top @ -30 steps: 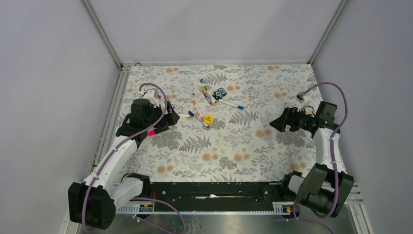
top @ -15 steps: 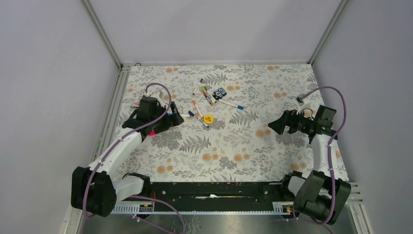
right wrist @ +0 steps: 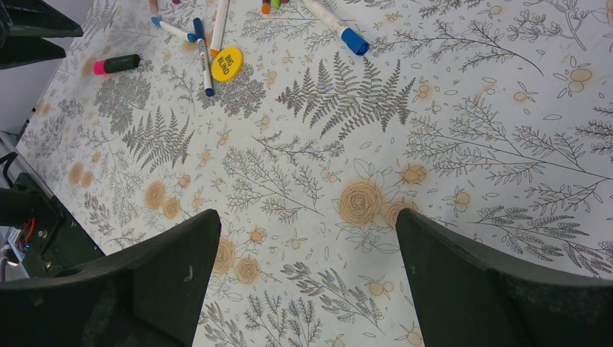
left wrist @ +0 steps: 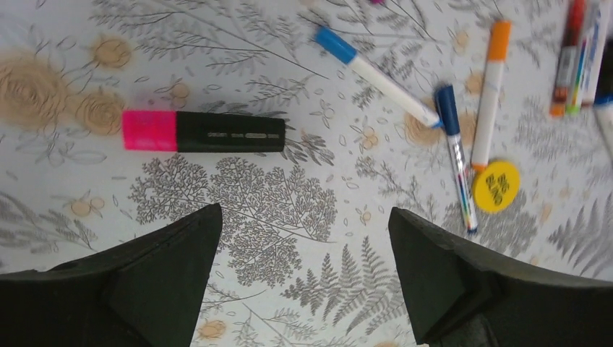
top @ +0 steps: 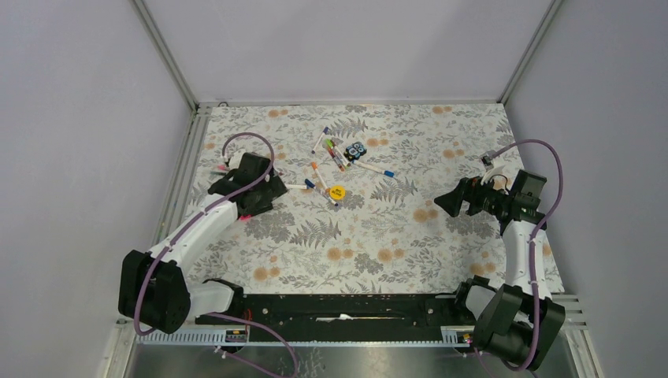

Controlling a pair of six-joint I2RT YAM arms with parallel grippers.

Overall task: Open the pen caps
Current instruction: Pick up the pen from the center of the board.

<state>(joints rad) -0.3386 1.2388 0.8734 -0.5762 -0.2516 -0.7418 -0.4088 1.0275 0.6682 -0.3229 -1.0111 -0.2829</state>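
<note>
Left wrist view showed my left gripper hovering empty over the floral-patterned table cover, its two black fingers spread wide. A thick black plastic highlighter lay flat at about eleven o'clock from the gap. Its bright pink cap was on and pointed to nine o'clock. Toward one o'clock lay a thin white pen with a light blue cap, its blue tail end meeting a dark-blue-capped pen. An orange-capped white pen lay just beside those, and a flat round yellow disc sat near their lower ends. I judged the highlighter my nearest target. To take it well I would shift toward eleven o'clock, turn my wrist so the fingers crossed the barrel, and close on the black body only. That would leave the pink cap clear for the other hand to pull. Pinching over the seam would lock the cap on. My right gripper was just as wide apart and empty, well away at the table's three o'clock side, so it would need to travel across.
</note>
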